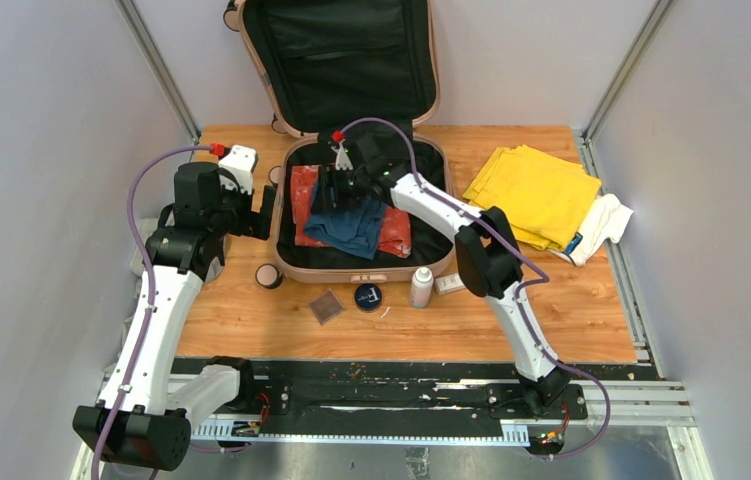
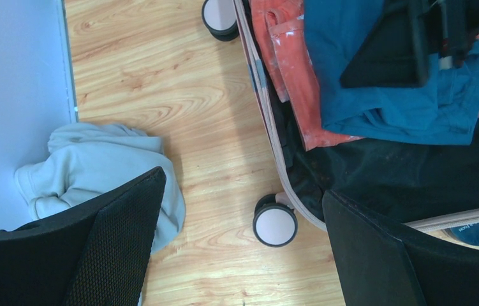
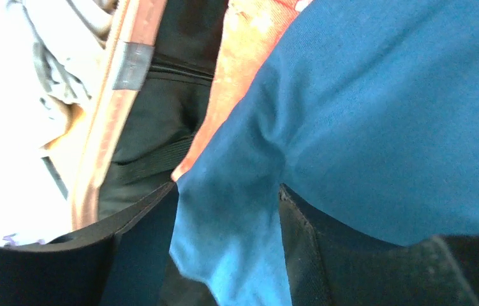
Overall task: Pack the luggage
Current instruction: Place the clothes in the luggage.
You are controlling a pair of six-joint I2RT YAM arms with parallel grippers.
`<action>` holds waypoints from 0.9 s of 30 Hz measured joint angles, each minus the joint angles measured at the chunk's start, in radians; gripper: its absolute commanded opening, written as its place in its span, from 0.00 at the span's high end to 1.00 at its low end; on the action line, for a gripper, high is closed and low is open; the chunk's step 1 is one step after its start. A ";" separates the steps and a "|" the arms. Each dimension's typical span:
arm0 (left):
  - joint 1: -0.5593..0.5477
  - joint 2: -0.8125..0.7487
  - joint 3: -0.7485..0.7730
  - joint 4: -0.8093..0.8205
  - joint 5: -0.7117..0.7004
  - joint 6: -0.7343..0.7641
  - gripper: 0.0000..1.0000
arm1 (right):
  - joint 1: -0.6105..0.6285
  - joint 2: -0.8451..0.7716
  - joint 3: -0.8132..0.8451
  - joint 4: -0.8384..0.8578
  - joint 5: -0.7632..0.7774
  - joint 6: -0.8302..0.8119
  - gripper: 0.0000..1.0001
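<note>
The luggage sits open at the middle of the far edge of the worktop. Its lid is propped against the back wall and its long axis runs left-to-right.

Next biggest is the yellow cloth pile by the far right corner, with a white cloth tucked against its right side.

Inside the shell a red garment lies flat with a blue garment on top. The right gripper is down in there too. Its wrist view shows a fold of the blue fabric between the open fingers, so I'd call it not yet clenched on that.

A pale grey garment is crumpled at the left edge. The left gripper hangs over bare wood between it and the shell, fingers spread, nothing in them.

Small stuff is lined up along the near side of the shell: a white bottle, a small box, a round blue tin, a dark square and a round compact.

The bit that matters, imo, is that the blue garment already lies in the shell, with the right gripper open over it. After that, the grey one is clearly the left arm's job, with the luggage just to that gripper's right. The yellow pile is nearer the right arm.
</note>
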 measured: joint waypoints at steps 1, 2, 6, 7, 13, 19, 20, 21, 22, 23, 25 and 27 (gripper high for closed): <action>0.000 0.000 0.000 0.000 0.000 0.000 0.00 | -0.006 -0.015 -0.015 0.002 -0.021 0.014 0.46; 0.000 0.001 0.000 0.000 0.000 0.000 0.00 | -0.016 -0.030 -0.026 0.008 -0.045 0.032 0.49; 0.000 0.001 0.000 0.000 0.000 0.000 0.00 | -0.031 -0.074 -0.065 0.071 -0.124 0.099 0.65; 0.000 0.001 0.000 0.000 0.000 0.000 0.00 | -0.031 -0.084 -0.085 0.093 -0.141 0.116 0.68; 0.000 0.000 0.000 0.000 -0.001 0.006 0.00 | -0.029 -0.058 -0.172 0.163 -0.202 0.198 0.81; 0.000 0.000 0.000 0.000 -0.003 0.016 0.00 | -0.037 -0.003 -0.206 0.198 -0.244 0.233 0.82; 0.000 0.000 0.000 0.000 -0.003 0.016 0.00 | -0.039 -0.003 -0.203 0.192 -0.244 0.230 0.82; 0.000 0.000 0.000 0.000 -0.003 0.016 0.00 | -0.039 -0.003 -0.200 0.185 -0.243 0.226 0.78; 0.000 0.001 0.000 0.000 -0.003 0.015 0.00 | -0.040 -0.003 -0.194 0.174 -0.243 0.224 0.70; 0.000 0.001 0.000 0.000 -0.002 0.015 0.00 | -0.040 -0.003 -0.185 0.160 -0.243 0.221 0.63; 0.000 0.002 0.000 0.000 0.002 0.015 0.00 | -0.040 -0.005 -0.154 0.119 -0.239 0.206 0.45; 0.000 0.006 0.002 -0.001 0.004 0.013 0.00 | -0.040 -0.022 -0.134 0.076 -0.226 0.189 0.34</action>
